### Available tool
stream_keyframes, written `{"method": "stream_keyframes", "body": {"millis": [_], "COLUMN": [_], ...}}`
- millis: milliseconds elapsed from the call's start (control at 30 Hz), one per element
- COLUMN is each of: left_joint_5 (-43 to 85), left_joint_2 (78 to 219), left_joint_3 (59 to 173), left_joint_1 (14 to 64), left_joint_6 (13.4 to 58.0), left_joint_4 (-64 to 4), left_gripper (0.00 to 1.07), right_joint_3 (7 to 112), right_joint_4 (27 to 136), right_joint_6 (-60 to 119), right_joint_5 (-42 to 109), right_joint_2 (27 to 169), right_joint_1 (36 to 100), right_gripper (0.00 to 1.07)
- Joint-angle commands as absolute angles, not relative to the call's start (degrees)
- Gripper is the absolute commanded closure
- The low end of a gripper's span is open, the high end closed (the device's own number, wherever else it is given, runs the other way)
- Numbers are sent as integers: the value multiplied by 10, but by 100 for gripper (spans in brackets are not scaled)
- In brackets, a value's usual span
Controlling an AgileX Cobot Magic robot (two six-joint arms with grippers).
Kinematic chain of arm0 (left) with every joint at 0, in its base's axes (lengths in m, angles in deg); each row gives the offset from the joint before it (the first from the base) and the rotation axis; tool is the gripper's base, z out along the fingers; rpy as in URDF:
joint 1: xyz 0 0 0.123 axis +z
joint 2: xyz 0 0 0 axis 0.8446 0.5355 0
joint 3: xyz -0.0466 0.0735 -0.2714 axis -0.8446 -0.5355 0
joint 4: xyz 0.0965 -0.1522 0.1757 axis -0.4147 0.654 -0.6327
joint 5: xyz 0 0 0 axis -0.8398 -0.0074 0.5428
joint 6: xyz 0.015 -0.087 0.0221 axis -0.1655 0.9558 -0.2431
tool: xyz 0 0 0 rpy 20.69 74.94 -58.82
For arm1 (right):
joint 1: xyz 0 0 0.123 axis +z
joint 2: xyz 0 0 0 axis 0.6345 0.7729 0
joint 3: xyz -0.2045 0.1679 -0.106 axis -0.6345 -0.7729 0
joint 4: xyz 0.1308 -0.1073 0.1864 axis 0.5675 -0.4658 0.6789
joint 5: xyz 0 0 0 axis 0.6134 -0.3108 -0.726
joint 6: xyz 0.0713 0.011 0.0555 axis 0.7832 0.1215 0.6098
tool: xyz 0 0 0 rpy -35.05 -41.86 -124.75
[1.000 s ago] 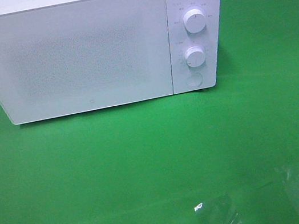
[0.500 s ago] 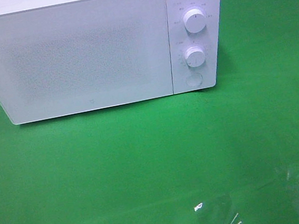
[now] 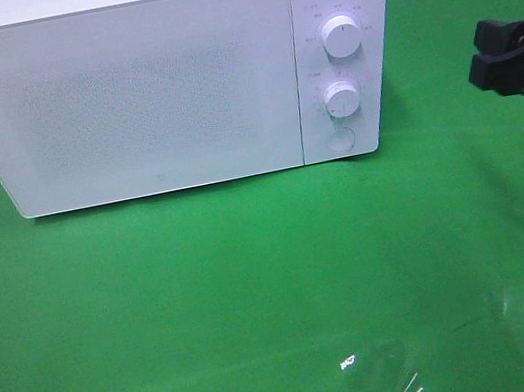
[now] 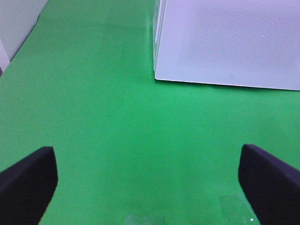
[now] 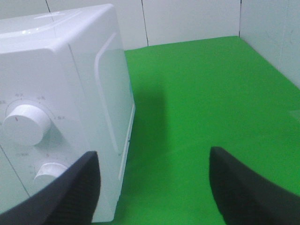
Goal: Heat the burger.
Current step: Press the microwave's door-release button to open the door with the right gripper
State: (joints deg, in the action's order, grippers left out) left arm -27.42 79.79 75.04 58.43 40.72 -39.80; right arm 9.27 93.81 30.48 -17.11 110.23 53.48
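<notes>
Standing toward the tabletop's far edge in the high view, the white microwave had its door closed, and the right gripper hung near the right edge. In the left wrist view, the left gripper was released and empty. In the right wrist view, the claw stood apart, holding nothing, beside the microwave's knobs. Where the burger was could not be told.
</notes>
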Motion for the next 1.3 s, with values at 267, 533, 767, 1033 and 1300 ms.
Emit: {"method": "stream_keyframes", "body": {"millis": [267, 533, 767, 1033, 1300], "left_joint_5": [-270, -270, -270, -270, -270], "left_joint_2": [787, 787, 787, 787, 787], "left_joint_3": [749, 749, 749, 749, 749], "left_joint_1": [585, 585, 585, 585, 585], "left_joint_6": [408, 408, 408, 408, 408], "left_joint_4": [-397, -397, -397, -397, -397], "left_gripper": [8, 8, 8, 8, 8], "right_joint_3": [91, 94, 94, 94, 94], "right_joint_4": [1090, 1162, 1218, 1234, 1237], "right_joint_6": [270, 258, 252, 300, 624], "right_joint_5": [-268, -306, -312, -306, -305], "right_joint_2": [1188, 1236, 1246, 1246, 1246], "right_joint_1": [672, 789, 862, 881, 881], "right_gripper": [43, 43, 43, 43, 47]}}
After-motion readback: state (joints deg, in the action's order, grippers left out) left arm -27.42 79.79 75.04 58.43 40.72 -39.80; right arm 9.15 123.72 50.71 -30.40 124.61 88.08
